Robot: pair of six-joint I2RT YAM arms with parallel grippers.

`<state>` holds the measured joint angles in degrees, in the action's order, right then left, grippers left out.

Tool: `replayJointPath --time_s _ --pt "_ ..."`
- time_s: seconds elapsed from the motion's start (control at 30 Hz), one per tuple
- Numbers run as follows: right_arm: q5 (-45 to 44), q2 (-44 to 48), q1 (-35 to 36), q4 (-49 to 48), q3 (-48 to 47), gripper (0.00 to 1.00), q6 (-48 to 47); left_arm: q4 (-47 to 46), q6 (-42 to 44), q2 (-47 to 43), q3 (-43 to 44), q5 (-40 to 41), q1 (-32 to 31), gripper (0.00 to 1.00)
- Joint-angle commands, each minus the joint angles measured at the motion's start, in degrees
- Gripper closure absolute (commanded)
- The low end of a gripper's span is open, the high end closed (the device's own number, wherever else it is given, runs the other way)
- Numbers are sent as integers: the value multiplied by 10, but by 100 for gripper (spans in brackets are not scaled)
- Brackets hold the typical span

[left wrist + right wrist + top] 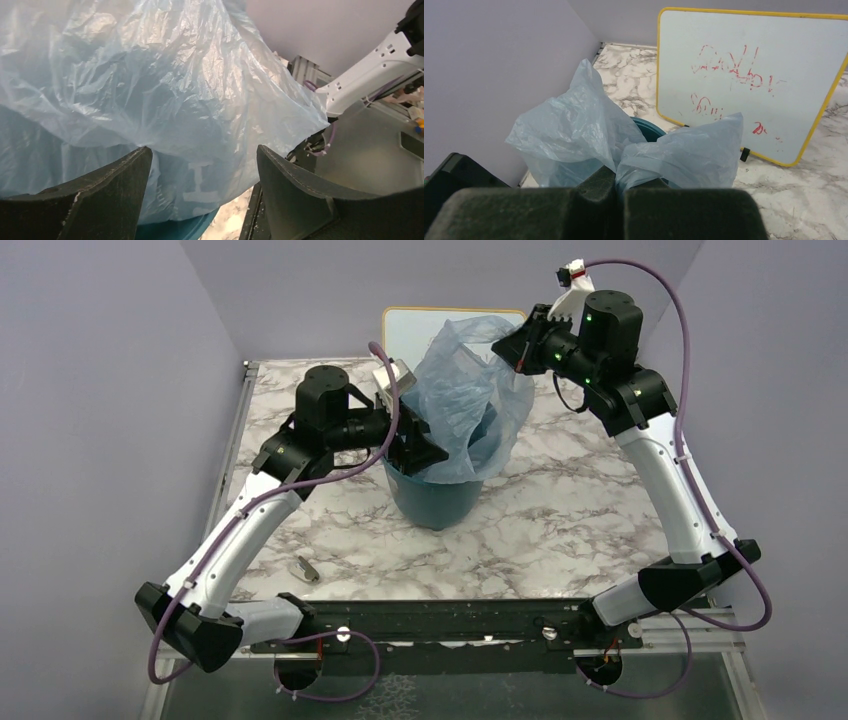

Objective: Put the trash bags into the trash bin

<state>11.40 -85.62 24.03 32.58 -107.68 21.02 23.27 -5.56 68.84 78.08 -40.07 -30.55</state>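
Observation:
The light-blue trash bag hangs partly inside the teal trash bin at the table's middle, its top pulled up and to the right. My right gripper is shut on the bag's upper edge, high above the bin; the right wrist view shows the bag pinched between its closed jaws, with the bin's rim below. My left gripper is open at the bin's left rim, against the bag. In the left wrist view the bag fills the space before the open fingers, with the bin below.
A yellow-framed whiteboard with red scribbles stands behind the bin, also shown in the right wrist view. A small grey object lies on the marble table near the front left. Purple walls enclose the sides and back.

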Motion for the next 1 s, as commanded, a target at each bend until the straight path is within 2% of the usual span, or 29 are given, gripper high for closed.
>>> replayJointPath --time_s 0.0,0.17,0.23,0.4,0.43,0.5,0.57,0.7,0.8,0.97 --pt "19 -2 -1 -10 -11 99 3 -59 -23 20 -9 -62 -15 21" --pt "19 -2 -1 -10 -13 99 5 -59 -23 28 -16 -2 -30 19" --pt "22 -2 -2 -14 -13 100 8 -58 -33 37 -13 46 -34 26" --pt "26 -2 -2 -17 -12 99 12 -77 -43 43 -13 153 -43 81" --pt "27 -1 -1 -18 -13 99 13 -87 -43 42 -15 161 -42 85" --pt "37 -1 -2 -21 -10 100 15 -105 -42 41 -20 172 -43 100" --pt "50 -3 -1 -23 -10 100 16 -120 -40 40 -24 179 -42 100" --pt "90 -12 -1 -22 -15 99 16 -109 -59 38 -22 282 -32 100" --pt "111 -28 -1 -19 -26 100 36 -75 -71 48 -23 322 0 100" --pt "162 -62 -1 -19 -45 99 60 -83 -94 44 -70 240 60 100"
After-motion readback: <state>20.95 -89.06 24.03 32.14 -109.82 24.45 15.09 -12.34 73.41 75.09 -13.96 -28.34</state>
